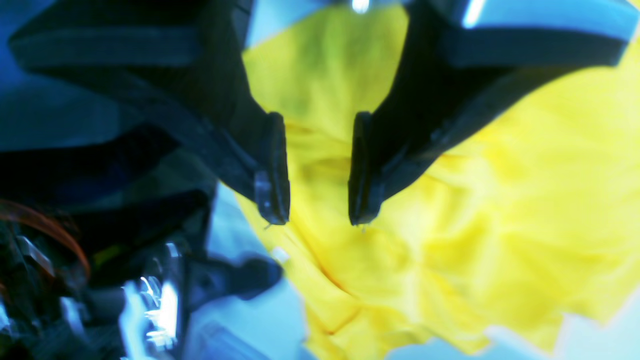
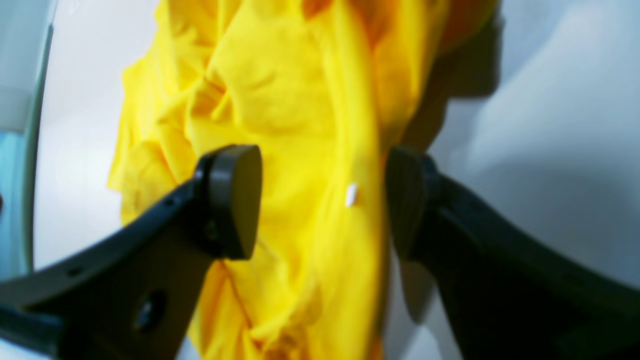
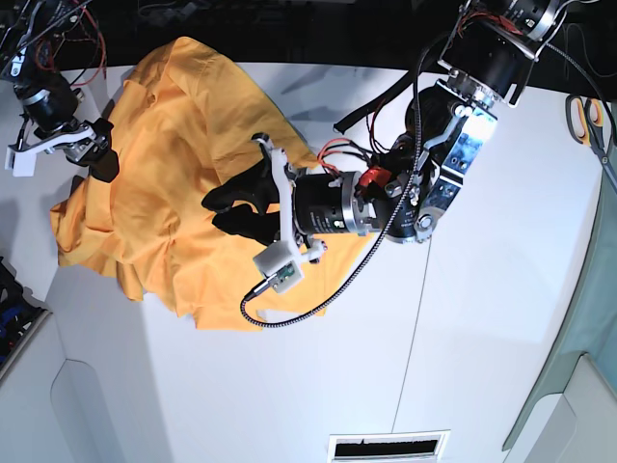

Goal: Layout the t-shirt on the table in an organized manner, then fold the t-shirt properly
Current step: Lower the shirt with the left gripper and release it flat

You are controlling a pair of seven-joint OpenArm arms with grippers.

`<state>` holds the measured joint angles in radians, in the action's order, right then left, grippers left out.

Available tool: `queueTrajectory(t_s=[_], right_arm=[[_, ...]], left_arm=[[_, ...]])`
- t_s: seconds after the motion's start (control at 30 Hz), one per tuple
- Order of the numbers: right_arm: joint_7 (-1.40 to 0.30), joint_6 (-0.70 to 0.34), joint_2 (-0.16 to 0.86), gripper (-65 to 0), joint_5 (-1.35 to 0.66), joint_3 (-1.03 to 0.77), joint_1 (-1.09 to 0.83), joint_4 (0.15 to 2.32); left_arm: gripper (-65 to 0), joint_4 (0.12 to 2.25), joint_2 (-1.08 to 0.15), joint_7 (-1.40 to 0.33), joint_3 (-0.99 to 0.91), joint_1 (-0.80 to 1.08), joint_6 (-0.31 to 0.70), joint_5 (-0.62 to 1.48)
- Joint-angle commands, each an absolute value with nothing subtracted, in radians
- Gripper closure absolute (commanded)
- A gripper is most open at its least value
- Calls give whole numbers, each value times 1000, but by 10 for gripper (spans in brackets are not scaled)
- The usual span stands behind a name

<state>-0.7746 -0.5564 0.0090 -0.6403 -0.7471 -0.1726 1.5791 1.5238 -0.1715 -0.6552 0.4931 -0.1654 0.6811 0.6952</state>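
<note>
The orange-yellow t-shirt (image 3: 159, 207) lies crumpled on the left part of the white table (image 3: 482, 318), with one edge lying near the table's left side. My left gripper (image 3: 220, 207) hovers over the shirt's right half. In the left wrist view its jaws (image 1: 319, 212) stand apart, with wrinkled t-shirt (image 1: 500, 200) below them and nothing pinched. My right gripper (image 3: 101, 159) is at the shirt's left edge. In the right wrist view it (image 2: 322, 202) is wide open, its pads (image 2: 235, 200) straddling a raised ridge of the t-shirt (image 2: 280, 100) without clamping it.
Scissors (image 3: 590, 118) lie at the table's far right edge. A vent slot (image 3: 388, 446) sits at the near edge, and a thin seam (image 3: 415, 328) runs down the table. The table's grey-green edge runs along the right. The left arm's cable (image 3: 318, 294) loops over the table.
</note>
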Motion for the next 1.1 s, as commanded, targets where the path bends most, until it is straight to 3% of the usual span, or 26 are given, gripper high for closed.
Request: queueTrajectory(t_s=[0.0,0.17,0.37,0.43,0.53,0.57,0.67,0.83,1.07], right_arm=[[-728,-565,0,-382,-622,-743,-179,1598],[-619,-532,-43,-382,-472,-679,-194,1598],[-565,-370,-44,-376,-281,-573,-171,1597],[-549,-340,-44,-301,-241,-545,-172,1597],[-548,-305,-44,-131,-200,-529,-172,1597],[-544,-295,-43,-107,-197,-529,-172,1598],[-543,-290,-22,-112,-198,-531,-172,1598],[-543,-247,22,-211,-153,-537,-173,1598],[-563,-204,86,-217,-112,-618,-178,1595]], left_arm=[[-232,1510,-166,-629,490,-198,683,704],[-233,1344,-155,-600,492,-251,677,682],[-233,1188,-155,-496,492,-255,677,641],[-232,1137,-155,-481,492,-255,677,617],[-232,1064,-155,-456,492,-255,677,606],[-232,1045,-155,-449,492,-255,677,605],[-232,997,-149,-426,492,-255,677,568],[-232,935,-147,-422,492,-255,656,478],[-232,888,-147,-422,492,-255,587,435]])
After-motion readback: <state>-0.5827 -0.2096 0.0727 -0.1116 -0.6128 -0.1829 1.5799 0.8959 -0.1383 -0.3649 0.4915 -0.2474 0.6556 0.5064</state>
